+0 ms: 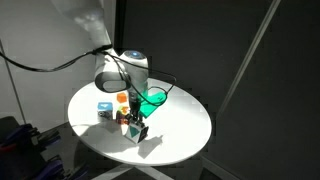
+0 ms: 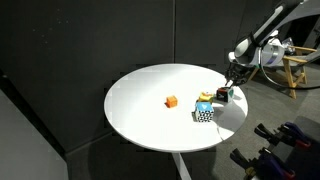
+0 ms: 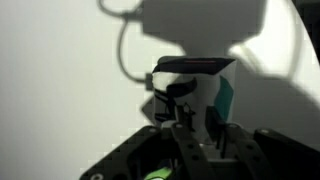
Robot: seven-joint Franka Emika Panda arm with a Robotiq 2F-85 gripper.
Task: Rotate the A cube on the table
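Note:
The A cube point(image 1: 137, 128) has black and white faces and sits at my fingertips over the round white table point(image 1: 180, 135). In the wrist view the A cube point(image 3: 200, 88) shows a black top, a white face and a teal side. My gripper point(image 3: 198, 118) has its fingers close together against the white face, and they hide the cube's lower part. In an exterior view my gripper point(image 2: 227, 92) is near the table's point(image 2: 150, 115) edge, with the A cube point(image 2: 223, 97) a dark block under it. My gripper point(image 1: 132, 117) comes down from above.
A blue-and-white cube point(image 1: 104, 110) point(image 2: 203, 113) stands beside the gripper. A small orange block point(image 1: 122, 97) point(image 2: 171, 101) lies further in on the table. A flat green thing point(image 1: 152, 98) and a black cable are behind the gripper. Dark wall panels surround the table.

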